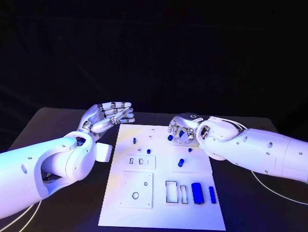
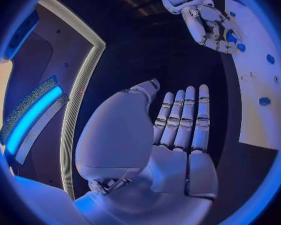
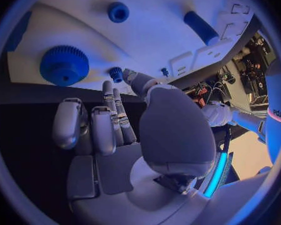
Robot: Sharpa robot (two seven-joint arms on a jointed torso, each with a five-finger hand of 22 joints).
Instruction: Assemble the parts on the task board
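Two hands w/ nothing plainly held, as you'll see going view by view. Head view: task board (image 1: 162, 212) lies mid tabletop (image 1: 49, 121). Your left hand (image 1: 109, 116) hovers off the board's far left corner, palm up, fingers apart & empty, probably parked clear so the other can work. Your right hand (image 1: 183, 129) sits low over the board's far right part, fingers curled down around a small blue part (image 1: 170, 137); can't tell from here if they touch it. More blue parts rest nearer you: a short one (image 1: 182, 162) mid-board, a fat cylinder (image 1: 196, 193) & a slim bar (image 1: 212, 195) beside the slots, likely laid out ready for picking

Left wrist view: left-hand fingers (image 2: 188, 116) straight, side by side, gripping nothing; the right hand (image 2: 210, 27) bends over the board edge (image 2: 256, 115) among blue pieces

Right wrist view: right-hand fingers (image 3: 109, 120) loosely curled, nothing between them that I can see. Ahead on the board: a big toothed gear (image 3: 64, 65), a small gear (image 3: 117, 74) just past the fingertips, a round knob (image 3: 118, 12), a cylinder (image 3: 200, 27). Judging by reach, the small gear is the next pick
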